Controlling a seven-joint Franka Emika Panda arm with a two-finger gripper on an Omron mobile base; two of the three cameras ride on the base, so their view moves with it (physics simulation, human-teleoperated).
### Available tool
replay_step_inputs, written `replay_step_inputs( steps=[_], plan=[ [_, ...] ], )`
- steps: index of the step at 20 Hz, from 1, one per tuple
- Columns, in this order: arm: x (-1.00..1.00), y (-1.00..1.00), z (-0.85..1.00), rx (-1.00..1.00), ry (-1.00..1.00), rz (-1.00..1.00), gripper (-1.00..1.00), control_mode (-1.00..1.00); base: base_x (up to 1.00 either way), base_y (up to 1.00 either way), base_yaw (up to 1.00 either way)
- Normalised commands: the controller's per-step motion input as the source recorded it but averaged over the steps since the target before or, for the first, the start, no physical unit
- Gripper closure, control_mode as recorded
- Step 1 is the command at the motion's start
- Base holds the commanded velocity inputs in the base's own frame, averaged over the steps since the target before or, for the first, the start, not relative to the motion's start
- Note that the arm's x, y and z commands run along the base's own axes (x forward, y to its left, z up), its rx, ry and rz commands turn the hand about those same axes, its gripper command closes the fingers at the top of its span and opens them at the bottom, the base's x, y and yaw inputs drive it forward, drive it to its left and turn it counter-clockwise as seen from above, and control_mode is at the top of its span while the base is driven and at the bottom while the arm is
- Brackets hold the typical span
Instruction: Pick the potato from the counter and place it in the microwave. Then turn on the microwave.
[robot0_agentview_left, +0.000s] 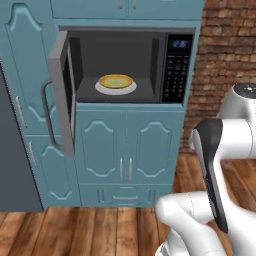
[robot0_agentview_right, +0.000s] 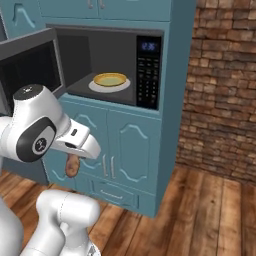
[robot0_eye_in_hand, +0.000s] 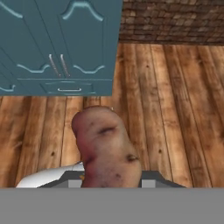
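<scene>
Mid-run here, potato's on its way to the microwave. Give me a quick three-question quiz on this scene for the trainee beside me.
1. True or false: the microwave door stands open.
2. What already sits inside the microwave? A) a yellow plate B) a mug C) nothing
3. Fill in: the claw is shut on the ______, hanging in front of the teal cabinets below the microwave.

Key:
1. True. The door is swung out to the left, and the cavity shows.
2. A. The plate lies on the cavity floor.
3. potato. The hand view shows it close up, held above the wooden floor.
</scene>
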Motion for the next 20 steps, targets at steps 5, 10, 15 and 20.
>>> replay_step_inputs(
  steps=[5, 10, 15, 20],
  plan=[
    [0.00, 0.00, 0.00, 0.00, 0.00, 0.00, 1.00, 1.00, 0.42, -0.01, 0.00],
    [0.00, 0.00, 0.00, 0.00, 0.00, 0.00, 1.00, 1.00, 0.40, -0.01, 0.00],
    [0.00, 0.00, 0.00, 0.00, 0.00, 0.00, 1.00, 1.00, 0.35, 0.13, -0.01],
    [0.00, 0.00, 0.00, 0.00, 0.00, 0.00, 1.00, 1.00, 0.34, 0.24, -0.07]
  ],
)
